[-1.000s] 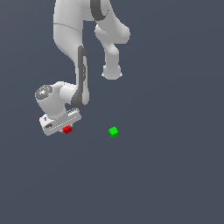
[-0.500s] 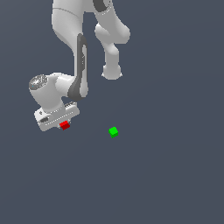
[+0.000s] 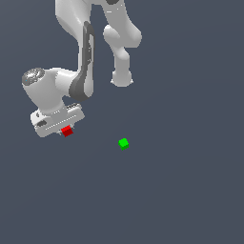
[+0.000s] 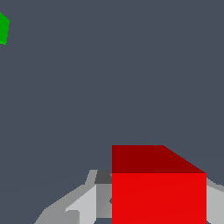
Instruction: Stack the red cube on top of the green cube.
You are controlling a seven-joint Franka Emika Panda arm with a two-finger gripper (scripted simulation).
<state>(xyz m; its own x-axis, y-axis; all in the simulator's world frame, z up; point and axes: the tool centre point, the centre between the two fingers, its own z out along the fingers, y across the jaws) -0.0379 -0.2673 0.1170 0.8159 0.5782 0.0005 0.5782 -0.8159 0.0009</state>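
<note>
The red cube (image 3: pixel 67 131) sits right under my white gripper (image 3: pixel 66 129) at the exterior view's left, held between the fingers and lifted off the grey floor. In the wrist view the red cube (image 4: pixel 158 186) fills the space between the grey fingers (image 4: pixel 81 205). The green cube (image 3: pixel 123 143) rests on the floor to the exterior view's right of the gripper, apart from it. It also shows at the edge of the wrist view (image 4: pixel 3 29). The fingertips are mostly hidden by the gripper body in the exterior view.
The white arm's links and base (image 3: pixel 121 76) stand behind the cubes. The floor (image 3: pixel 181 190) is plain dark grey with no other objects.
The gripper has risen and shifted slightly to the exterior view's left, carrying the red cube up with it. The green cube has not moved.
</note>
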